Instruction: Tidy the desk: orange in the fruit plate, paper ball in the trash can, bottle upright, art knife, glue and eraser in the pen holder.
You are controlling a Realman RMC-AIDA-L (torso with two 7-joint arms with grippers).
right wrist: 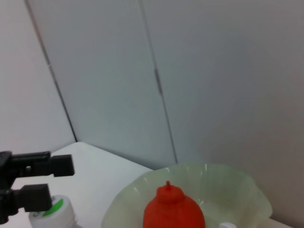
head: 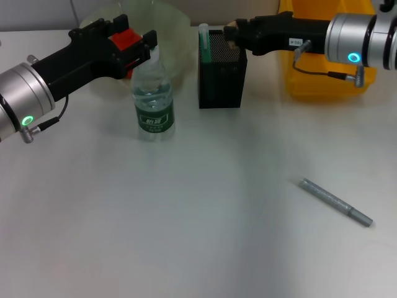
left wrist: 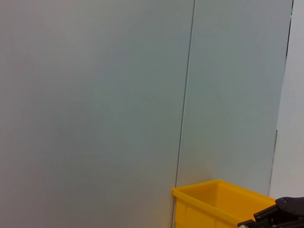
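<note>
The bottle [head: 154, 99] stands upright on the desk, and my left gripper [head: 149, 48] is open at its white cap. Behind it the orange [right wrist: 173, 211] lies in the pale green fruit plate [right wrist: 237, 190]. My right gripper [head: 231, 30] hovers over the black mesh pen holder [head: 222, 74], shut on a small tan piece, the eraser [head: 231, 25]. A glue stick [head: 203, 40] stands in the holder's left corner. The grey art knife [head: 335, 202] lies on the desk at front right. No paper ball is in view.
The yellow trash can [head: 322, 81] stands right of the pen holder, under my right arm; it also shows in the left wrist view [left wrist: 213, 204]. A wall rises just behind the desk.
</note>
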